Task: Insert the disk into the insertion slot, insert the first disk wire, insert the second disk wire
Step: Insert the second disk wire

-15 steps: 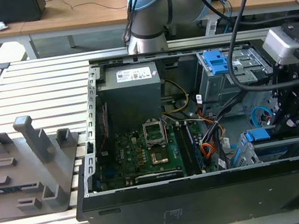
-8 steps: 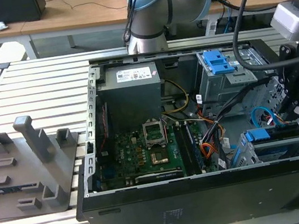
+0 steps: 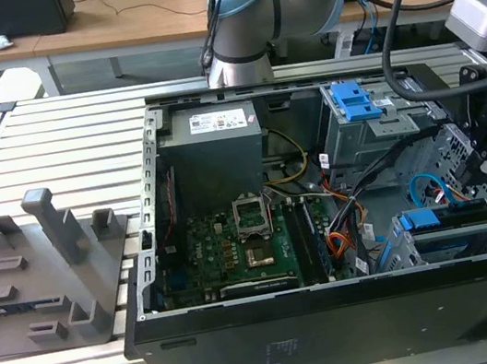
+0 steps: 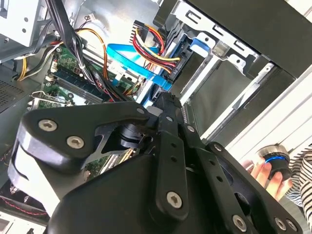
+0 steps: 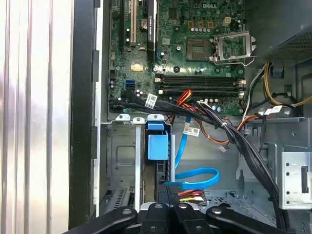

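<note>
Your disk [image 3: 446,215] already sits in the insertion slot [image 3: 441,247] at the exterior view's right, its blue carrier [image 5: 157,145] edge showing. The gripper [image 5: 168,195] hangs at its rear by the blue flat cable [image 5: 197,178]; whether its jaws grip anything you cannot tell. A hand [image 4: 265,175] holds a round knob nearby.
</note>
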`<state>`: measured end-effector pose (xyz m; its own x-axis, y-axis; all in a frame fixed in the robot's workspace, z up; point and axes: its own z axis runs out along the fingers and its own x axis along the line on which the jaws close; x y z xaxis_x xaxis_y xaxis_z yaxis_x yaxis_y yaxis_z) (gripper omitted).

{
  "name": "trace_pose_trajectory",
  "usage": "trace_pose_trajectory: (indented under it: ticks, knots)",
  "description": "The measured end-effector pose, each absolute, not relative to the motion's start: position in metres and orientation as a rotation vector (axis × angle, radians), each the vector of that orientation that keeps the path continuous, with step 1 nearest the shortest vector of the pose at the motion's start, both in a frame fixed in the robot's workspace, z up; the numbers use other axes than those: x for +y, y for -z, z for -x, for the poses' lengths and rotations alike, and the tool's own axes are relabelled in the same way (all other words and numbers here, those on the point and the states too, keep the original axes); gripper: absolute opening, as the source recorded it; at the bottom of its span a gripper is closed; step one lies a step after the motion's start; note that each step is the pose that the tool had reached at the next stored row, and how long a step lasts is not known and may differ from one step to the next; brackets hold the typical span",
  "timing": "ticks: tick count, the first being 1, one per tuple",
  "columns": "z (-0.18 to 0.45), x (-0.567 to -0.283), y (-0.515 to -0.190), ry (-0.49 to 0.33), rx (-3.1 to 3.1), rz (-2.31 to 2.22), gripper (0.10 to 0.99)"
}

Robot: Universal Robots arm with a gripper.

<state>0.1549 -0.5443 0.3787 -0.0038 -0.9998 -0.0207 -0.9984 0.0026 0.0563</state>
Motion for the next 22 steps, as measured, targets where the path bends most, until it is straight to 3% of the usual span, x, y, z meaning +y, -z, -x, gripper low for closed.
trace_pose_trajectory:
  ticks: [22]
  knots:
    - [-0.121, -0.544, -0.379, 0.085, -2.206, -2.199, 0.106]
